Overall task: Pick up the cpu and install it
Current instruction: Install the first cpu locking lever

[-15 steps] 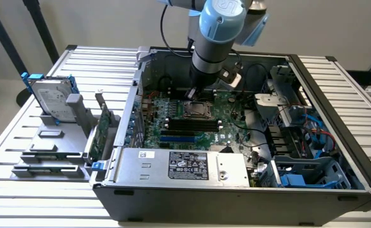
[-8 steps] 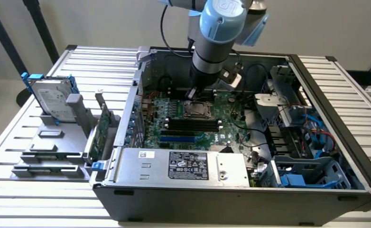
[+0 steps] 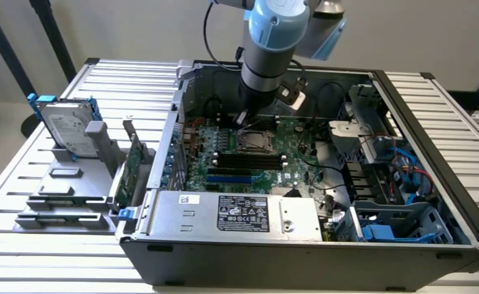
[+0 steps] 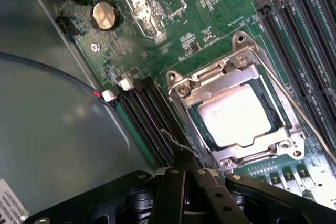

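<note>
The cpu [image 4: 237,115], a flat square chip with a dull silver top, lies in the socket of the green board [image 4: 210,19], with the metal socket frame [image 4: 210,77] around its edges. In the exterior view the cpu [image 3: 254,141] sits in the middle of the open computer case. My gripper [image 3: 244,120] reaches down into the case just beyond the socket. Its black fingers [image 4: 173,182] are shut together with nothing between them, and the gripper [image 4: 181,169] sits beside the socket's corner. A thin wire lever end [image 4: 176,140] lies just ahead of the tips.
Black memory slots [image 4: 147,114] run along both sides of the socket, and a coin battery [image 4: 104,15] lies further off. A silver power supply [image 3: 235,214] fills the case's near side, a blue drive cage [image 3: 395,226] its right. A hard drive with blue rails [image 3: 64,128] stands outside at the exterior view's left.
</note>
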You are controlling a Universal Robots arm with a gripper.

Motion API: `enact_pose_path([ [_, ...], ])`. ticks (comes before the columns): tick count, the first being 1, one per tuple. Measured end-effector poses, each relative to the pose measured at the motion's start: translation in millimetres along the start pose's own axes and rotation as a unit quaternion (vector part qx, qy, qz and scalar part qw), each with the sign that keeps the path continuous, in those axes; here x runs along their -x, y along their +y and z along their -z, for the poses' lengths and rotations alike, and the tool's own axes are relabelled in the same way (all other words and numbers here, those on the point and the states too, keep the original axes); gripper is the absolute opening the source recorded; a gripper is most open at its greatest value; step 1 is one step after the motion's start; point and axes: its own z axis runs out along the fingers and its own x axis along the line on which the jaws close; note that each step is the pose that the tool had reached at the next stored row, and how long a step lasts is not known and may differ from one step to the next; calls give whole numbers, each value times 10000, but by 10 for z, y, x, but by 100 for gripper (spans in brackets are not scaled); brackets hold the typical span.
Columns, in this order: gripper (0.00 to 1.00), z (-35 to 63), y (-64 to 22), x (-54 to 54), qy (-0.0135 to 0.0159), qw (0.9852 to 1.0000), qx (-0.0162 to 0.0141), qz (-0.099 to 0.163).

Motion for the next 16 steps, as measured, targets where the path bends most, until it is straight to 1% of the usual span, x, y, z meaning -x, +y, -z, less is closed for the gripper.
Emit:
enact_pose_path([
  [3, 11, 21, -72, 33, 16, 10000, -14, 9],
  [5, 11, 29, -101, 47, 26, 10000, -20, 10],
  [8, 11, 34, -112, 54, 27, 10000, -20, 11],
  [16, 11, 45, -98, 79, 27, 10000, -20, 10],
])
